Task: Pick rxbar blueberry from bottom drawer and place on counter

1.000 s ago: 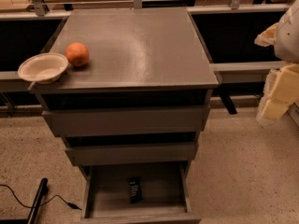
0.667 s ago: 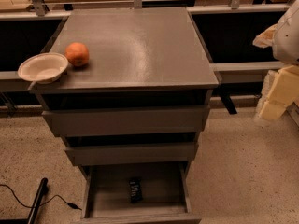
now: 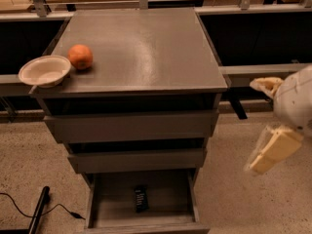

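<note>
Gripper (image 3: 274, 149): mine, hanging at the right edge of view, off to the side of the cabinet and well apart from every drawer. Spread or closed: spread. Nothing seen in it.

Rxbar blueberry (image 3: 141, 199): small flat rectangle, near-black, with faint pale print on the upper face. It lies flat on the floor of the bottom drawer (image 3: 101, 213), near the middle, long side running front to back, clear of the walls. Drawer stands pulled open.

Counter (image 3: 146, 48): grey-brown, slight sheen. An orange (image 3: 80, 56) sits at its left, just beside a pale bowl (image 3: 45, 71) that overhangs the left edge.
</note>
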Robot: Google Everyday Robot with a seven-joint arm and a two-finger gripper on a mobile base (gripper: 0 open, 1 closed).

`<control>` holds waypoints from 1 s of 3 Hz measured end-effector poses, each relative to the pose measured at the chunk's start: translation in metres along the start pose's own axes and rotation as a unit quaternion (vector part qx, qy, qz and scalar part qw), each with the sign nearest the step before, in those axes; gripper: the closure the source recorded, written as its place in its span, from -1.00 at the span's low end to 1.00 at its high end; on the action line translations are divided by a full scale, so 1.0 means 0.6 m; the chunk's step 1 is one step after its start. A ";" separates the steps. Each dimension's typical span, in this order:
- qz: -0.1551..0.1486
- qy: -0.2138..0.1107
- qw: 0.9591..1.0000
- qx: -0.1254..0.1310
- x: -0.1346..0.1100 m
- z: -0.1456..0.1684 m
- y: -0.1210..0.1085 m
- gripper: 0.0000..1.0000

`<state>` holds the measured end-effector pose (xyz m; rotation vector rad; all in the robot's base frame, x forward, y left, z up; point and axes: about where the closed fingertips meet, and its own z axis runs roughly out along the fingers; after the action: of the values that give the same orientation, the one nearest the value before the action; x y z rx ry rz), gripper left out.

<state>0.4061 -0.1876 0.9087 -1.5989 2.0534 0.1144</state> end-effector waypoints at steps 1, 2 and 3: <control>0.022 -0.069 0.997 -0.003 0.041 0.085 0.062 -1.00; 0.029 -0.107 0.994 0.005 0.048 0.105 0.087 -1.00; 0.026 -0.104 0.994 -0.001 0.046 0.128 0.061 -1.00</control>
<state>0.3949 -0.1718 0.8214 -1.4681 1.9344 0.2913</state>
